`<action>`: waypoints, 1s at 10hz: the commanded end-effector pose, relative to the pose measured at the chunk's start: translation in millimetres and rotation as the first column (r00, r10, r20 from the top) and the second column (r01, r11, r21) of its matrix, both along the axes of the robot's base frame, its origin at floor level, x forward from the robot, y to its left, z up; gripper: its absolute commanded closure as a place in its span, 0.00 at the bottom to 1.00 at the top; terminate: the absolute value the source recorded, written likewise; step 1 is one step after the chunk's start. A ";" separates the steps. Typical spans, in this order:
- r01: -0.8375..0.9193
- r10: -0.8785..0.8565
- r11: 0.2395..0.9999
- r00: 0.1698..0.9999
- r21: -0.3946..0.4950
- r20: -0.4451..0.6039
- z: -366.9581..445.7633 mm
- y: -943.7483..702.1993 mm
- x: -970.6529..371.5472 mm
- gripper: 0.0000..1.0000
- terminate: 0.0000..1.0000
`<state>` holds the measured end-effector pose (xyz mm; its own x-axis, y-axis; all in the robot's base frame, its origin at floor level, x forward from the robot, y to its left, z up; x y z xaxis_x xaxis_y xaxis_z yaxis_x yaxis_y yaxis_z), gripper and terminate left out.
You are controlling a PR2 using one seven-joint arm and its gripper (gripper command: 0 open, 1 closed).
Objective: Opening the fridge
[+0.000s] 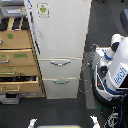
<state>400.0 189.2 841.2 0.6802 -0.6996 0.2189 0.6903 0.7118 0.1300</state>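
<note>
The fridge (60, 45) stands tall and white in the middle of the exterior view, its big upper door shut, a small green sticker (43, 10) near the top of that door. Below it sit two drawers, each with a curved silver handle: the upper handle (60, 63) and the lower handle (61, 81), both lying flat across, running side to side. Both drawers look closed.

The robot (114, 67), white with blue lettering, stands on the floor at the exterior view's right, just beside the fridge's lower half. So the fridge lies toward the exterior view's left of the robot, and its right side edge is the nearest part of it. The fridge's long axis runs up and down; any reach has to go sideways across to its front.

And the claw? I can just pick it out here. Only its two white ends show at the bottom edge, so I cannot tell whether it is open or holding anything. Nothing appears to touch the fridge yet.

On the far side, touching the fridge's flank, stands a tan wooden cabinet (17, 60).
</note>
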 end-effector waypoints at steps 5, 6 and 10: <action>0.111 -0.119 0.979 0.992 -0.173 -0.033 35.9 -46.5 56.2 0.00 0.00; 0.118 -0.126 0.975 0.991 -0.189 -0.031 43.1 -52.6 66.8 0.00 0.00; 0.052 -0.047 0.983 0.998 -0.179 0.036 88.5 -75.8 145.8 0.00 0.00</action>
<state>460.5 139.4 879.1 0.6096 -0.7266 0.3169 0.7674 0.6412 -0.0063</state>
